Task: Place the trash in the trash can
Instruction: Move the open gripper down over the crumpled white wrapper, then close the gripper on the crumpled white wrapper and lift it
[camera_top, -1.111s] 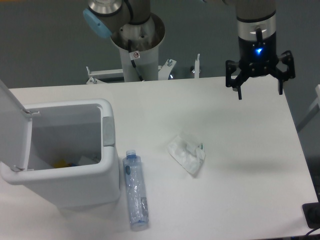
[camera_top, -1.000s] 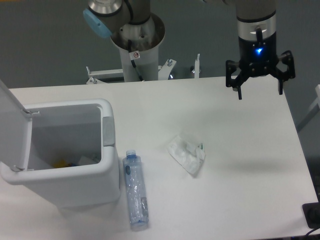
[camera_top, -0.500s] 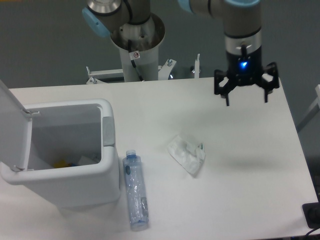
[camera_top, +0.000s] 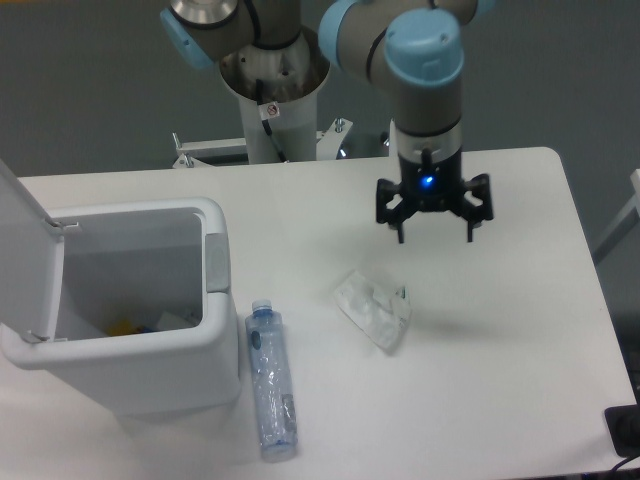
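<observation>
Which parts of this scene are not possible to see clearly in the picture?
- Trash can contents: the front wall hides most; only yellow and white scraps show.
- Trash can lid: cut off by the left edge.
- Dark object at the bottom right: cut off by the edge.
- Wrapper: green mark too small to read.

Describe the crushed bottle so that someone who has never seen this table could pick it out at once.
Start at the white trash can with its lid open, at the table's left side. Against its right wall lies the bottle, lengthwise, blue cap toward the far edge. It is clear and long, unlike the crumpled white wrapper further right.
</observation>
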